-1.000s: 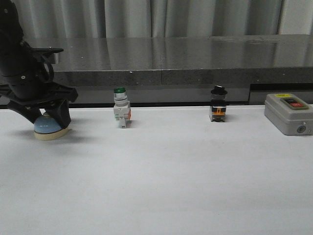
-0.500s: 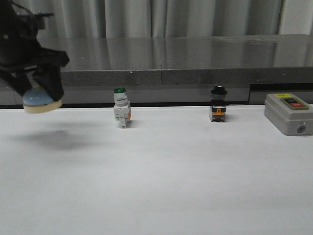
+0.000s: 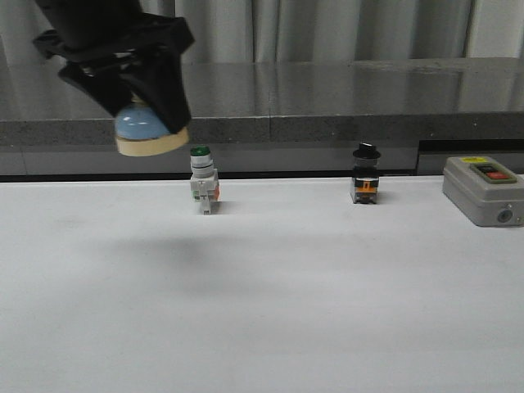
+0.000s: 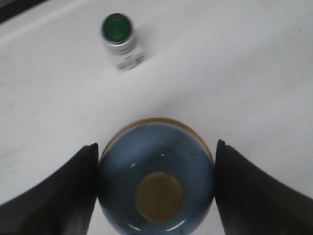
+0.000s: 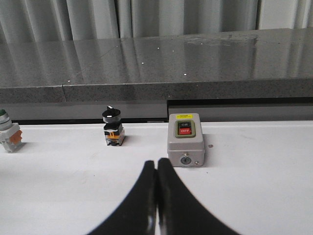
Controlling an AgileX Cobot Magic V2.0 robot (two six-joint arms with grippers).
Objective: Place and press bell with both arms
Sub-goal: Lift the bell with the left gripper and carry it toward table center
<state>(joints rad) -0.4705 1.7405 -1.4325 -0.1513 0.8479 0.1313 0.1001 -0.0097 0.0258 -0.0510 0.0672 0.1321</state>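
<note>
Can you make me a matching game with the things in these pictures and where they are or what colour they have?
Things:
1. small light-blue glossy dome bell with cream base
2. white push-button switch
3. grey box with red button
4. small black-knobbed switch

Descriptions:
A. far right on the table
B. held in the air by the left end effector
C. green cap
D. black cap, orange part below

Pairs: 1-B, 2-C, 3-A, 4-D

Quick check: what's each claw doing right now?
Left claw: closed on the bell, held in the air above the table.
Right claw: closed, holding nothing.
</note>
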